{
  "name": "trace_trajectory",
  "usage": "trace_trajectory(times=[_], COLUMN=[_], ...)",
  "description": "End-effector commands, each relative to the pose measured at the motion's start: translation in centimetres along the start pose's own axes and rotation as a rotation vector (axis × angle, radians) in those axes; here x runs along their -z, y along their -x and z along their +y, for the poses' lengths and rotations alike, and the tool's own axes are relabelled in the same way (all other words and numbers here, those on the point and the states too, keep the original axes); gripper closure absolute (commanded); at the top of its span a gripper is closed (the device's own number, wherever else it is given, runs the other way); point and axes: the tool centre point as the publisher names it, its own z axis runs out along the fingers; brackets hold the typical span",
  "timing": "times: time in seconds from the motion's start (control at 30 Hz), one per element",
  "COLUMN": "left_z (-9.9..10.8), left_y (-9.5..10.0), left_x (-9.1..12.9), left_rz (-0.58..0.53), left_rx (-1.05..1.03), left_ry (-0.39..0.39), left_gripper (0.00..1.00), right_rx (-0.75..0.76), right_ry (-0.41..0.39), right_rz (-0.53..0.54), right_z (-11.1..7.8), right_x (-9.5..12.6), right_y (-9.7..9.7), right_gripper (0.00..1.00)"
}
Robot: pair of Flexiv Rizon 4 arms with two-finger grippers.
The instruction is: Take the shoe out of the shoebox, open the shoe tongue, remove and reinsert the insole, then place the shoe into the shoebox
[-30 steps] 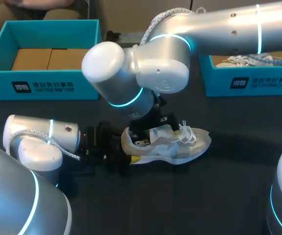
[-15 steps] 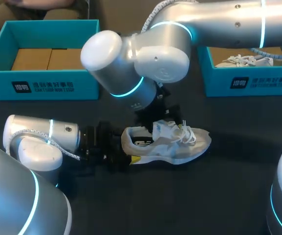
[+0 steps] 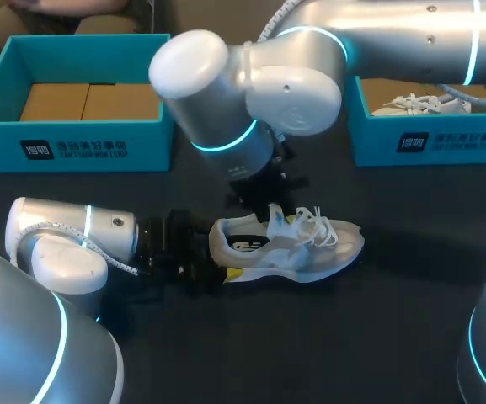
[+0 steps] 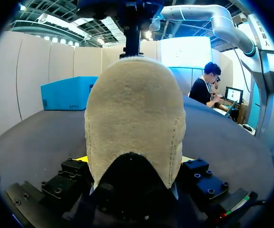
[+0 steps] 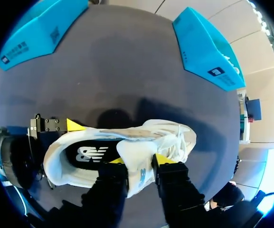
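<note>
From above, the shoe (image 3: 310, 252) stands upright on the dark table (image 3: 394, 337), between two teal boxes and well apart from both: the left box (image 3: 74, 147) and the right box (image 3: 428, 143). The left gripper (image 3: 205, 257) is at its heel and the right gripper (image 3: 269, 206) is over its tongue (image 3: 276, 220).

At the left wrist, the heel (image 4: 134, 118) fills the view. It sits between the fingers, which press it from both sides – a firm hold.

At the right wrist, the two yellow tips stand narrow and pinch the lifted tongue between them. The dark insole (image 5: 91, 153) shows inside the opening – still in the shoe.
</note>
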Motion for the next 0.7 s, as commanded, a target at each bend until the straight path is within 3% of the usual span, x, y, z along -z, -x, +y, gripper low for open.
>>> trace_trajectory(times=[0.03,0.7], left_z=[0.1,0.1], left_y=[0.2,0.2], left_x=[-0.2,-0.2], left_rz=[0.001,0.001], left_rx=[0.0,0.0], left_ry=[0.005,0.005], left_gripper=[1.0,1.0], right_rx=[-0.007,-0.052], right_ry=[-0.007,0.005], right_rz=[0.044,0.123], right_z=[0.0,1.3], right_x=[-0.7,-0.8], right_y=[0.4,5.7], right_gripper=[1.0,1.0])
